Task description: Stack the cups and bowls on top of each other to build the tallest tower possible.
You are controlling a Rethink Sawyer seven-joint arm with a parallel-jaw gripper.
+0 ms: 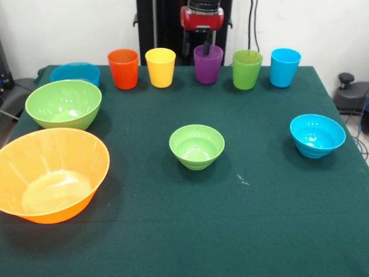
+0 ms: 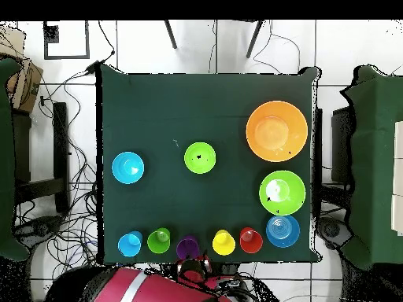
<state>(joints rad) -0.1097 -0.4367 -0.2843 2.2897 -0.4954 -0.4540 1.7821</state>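
Note:
Five cups stand in a row at the table's far edge: orange, yellow, purple, green, light blue. My gripper hangs at the purple cup's mouth, also in the overhead view. The large orange bowl, medium green bowl and medium blue bowl sit at the left. The small green bowl is mid-table and the small blue bowl at the right. Every piece stands alone; no tower shows.
The dark green table ends close behind the cup row. Cables and table legs lie on the floor around it. The robot's red body fills the overhead view's bottom edge.

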